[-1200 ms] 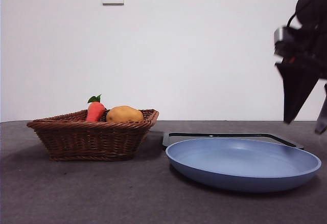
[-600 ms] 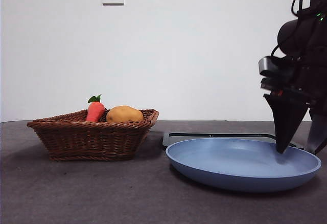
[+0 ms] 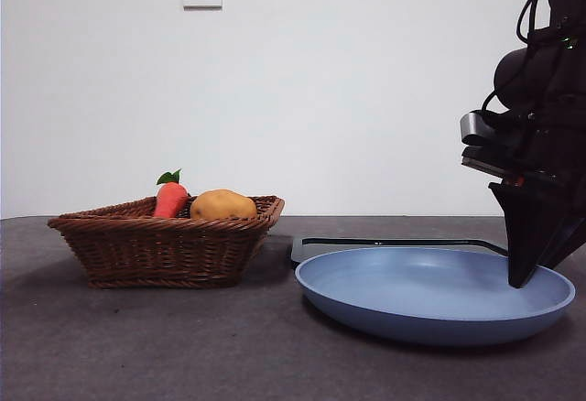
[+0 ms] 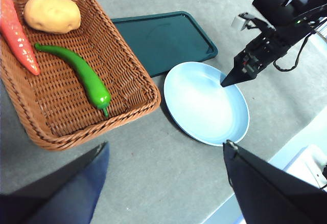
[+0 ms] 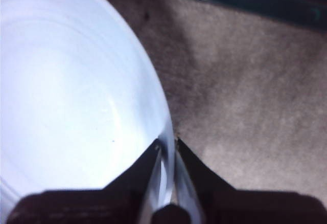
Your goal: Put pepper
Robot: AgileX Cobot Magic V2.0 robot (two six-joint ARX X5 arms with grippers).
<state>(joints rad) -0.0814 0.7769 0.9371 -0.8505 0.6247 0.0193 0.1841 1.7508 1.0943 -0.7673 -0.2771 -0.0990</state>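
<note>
The glossy green pepper (image 4: 76, 73) lies inside the wicker basket (image 4: 149, 101), seen from the left wrist; in the front view the basket (image 3: 165, 241) wall hides it. My left gripper (image 4: 166, 144) hovers high above the table, open and holding nothing. My right gripper (image 3: 517, 280) is down at the far right edge of the blue plate (image 3: 430, 300). In the right wrist view, the right gripper (image 5: 167, 144) is shut on the plate's rim (image 5: 162, 132). The left wrist view shows the right gripper's tip (image 4: 223, 84) at the plate (image 4: 204, 104) edge.
An orange carrot (image 4: 15, 35) and a tan potato (image 4: 52, 13) share the basket with the pepper; both poke above its rim as carrot (image 3: 170, 198) and potato (image 3: 222, 204). A dark flat tray (image 4: 161, 40) lies behind the plate, beside the basket.
The right arm dropped from the upper right down to the plate's right edge. Its jaws, apart half a second ago, have come together on the rim.
</note>
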